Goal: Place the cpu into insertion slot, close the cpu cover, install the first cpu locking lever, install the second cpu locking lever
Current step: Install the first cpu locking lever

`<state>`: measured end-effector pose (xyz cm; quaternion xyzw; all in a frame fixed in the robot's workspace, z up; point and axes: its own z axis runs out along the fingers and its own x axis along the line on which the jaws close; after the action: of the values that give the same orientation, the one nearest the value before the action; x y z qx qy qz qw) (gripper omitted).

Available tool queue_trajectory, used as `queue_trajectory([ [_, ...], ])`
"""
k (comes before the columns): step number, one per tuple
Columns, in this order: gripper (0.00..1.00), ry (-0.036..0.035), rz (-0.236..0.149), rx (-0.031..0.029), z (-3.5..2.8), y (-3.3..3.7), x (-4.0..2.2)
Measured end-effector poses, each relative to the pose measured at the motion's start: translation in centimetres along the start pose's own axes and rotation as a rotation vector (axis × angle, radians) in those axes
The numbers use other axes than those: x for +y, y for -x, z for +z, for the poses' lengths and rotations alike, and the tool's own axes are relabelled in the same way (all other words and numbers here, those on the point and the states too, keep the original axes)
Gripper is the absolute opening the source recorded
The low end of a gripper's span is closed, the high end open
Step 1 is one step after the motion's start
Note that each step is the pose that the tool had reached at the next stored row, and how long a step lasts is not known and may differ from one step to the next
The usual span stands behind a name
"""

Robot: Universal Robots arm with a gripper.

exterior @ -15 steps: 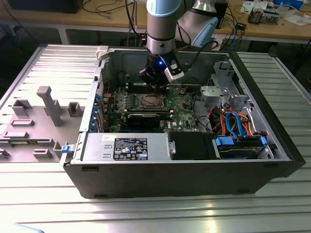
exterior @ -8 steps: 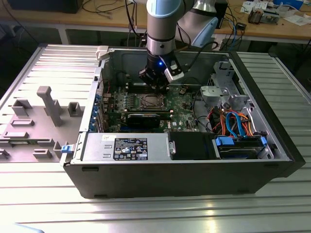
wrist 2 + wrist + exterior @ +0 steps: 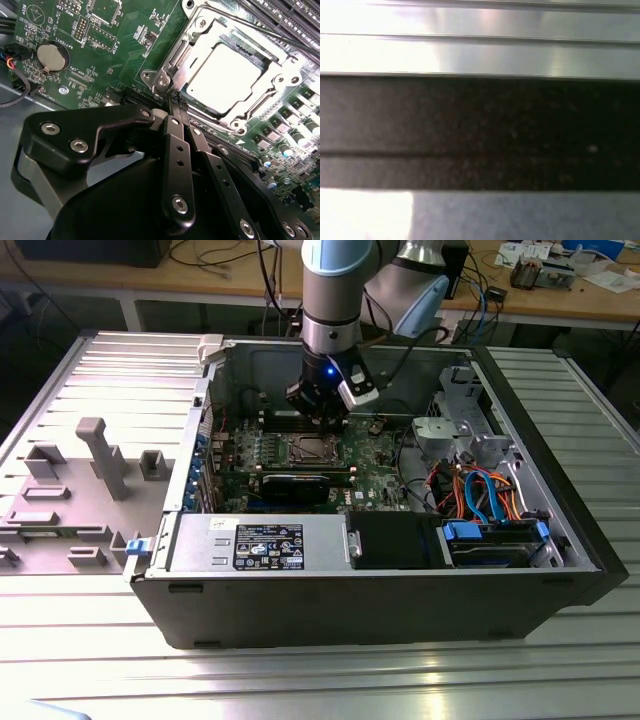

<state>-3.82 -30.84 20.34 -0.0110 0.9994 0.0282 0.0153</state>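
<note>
The one end effector (image 3: 176, 102) has its two black, bolted metal fingers (image 3: 176, 150) pressed together, their tips meeting at the lower left corner of the socket in the second wrist view, clamped on nothing that can be made out. Right beyond the tips lies one cpu (image 3: 225, 75), a flat square with a pale, glaring metal top, seated in the insertion slot (image 3: 197, 60) at the frame's upper right. One cpu cover (image 3: 267, 102), a thin silvery frame with a square window, lies flat around the chip. One slim metal lever rod (image 3: 260, 31) runs diagonally along the socket's upper edge. One round coin cell (image 3: 52, 56) sits on the green motherboard (image 3: 125, 55) at upper left.

In the exterior view the end effector (image 3: 322, 412) hangs inside one open black computer case (image 3: 400, 610), just above the socket (image 3: 307, 449) at centre. The case walls enclose the board on all sides, a silvery-grey power supply (image 3: 260, 545) closing the near edge. The case rests on a ribbed aluminium worktop (image 3: 130, 670), and one grey moulded tray (image 3: 70, 490) lies at the left.
</note>
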Motion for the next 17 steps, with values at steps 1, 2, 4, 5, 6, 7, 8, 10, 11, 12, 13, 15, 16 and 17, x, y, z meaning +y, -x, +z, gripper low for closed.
queue_trajectory([
  [1, 0.11, -0.0011, 0.000, 0.0001, 0.03, 0.00, 0.00],
  [2, 0.11, -0.0017, 0.000, 0.0002, 0.04, 0.01, 0.00],
  [4, 0.11, -0.0019, 0.000, 0.0001, 0.05, 0.00, 0.00],
  [5, 0.11, -0.0014, 0.000, 0.0002, 0.06, 0.00, 0.00],
  [6, 0.11, 0.0011, 0.000, 0.0001, 0.07, -0.01, 0.00],
  [7, 0.11, 0.0056, 0.000, -0.0002, 0.10, 0.00, 0.01],
  [8, 0.11, 0.0142, 0.000, -0.0004, 0.12, 0.00, 0.01],
  [10, 0.11, 0.0238, 0.001, -0.0006, 0.11, 0.00, 0.01],
  [11, 0.11, 0.0240, 0.001, -0.0007, 0.08, 0.00, 0.01],
  [12, 0.11, 0.0242, 0.001, -0.0007, 0.04, 0.01, 0.02],
  [13, 0.11, 0.0219, 0.001, -0.0007, 0.01, 0.01, 0.03],
  [15, 0.11, 0.0162, 0.000, -0.0002, -0.15, 0.01, 0.03],
  [16, 0.11, 0.0148, 0.000, -0.0003, -0.24, 0.02, 0.04],
  [17, 0.11, 0.0112, 0.000, -0.0003, -0.32, 0.02, 0.05],
])
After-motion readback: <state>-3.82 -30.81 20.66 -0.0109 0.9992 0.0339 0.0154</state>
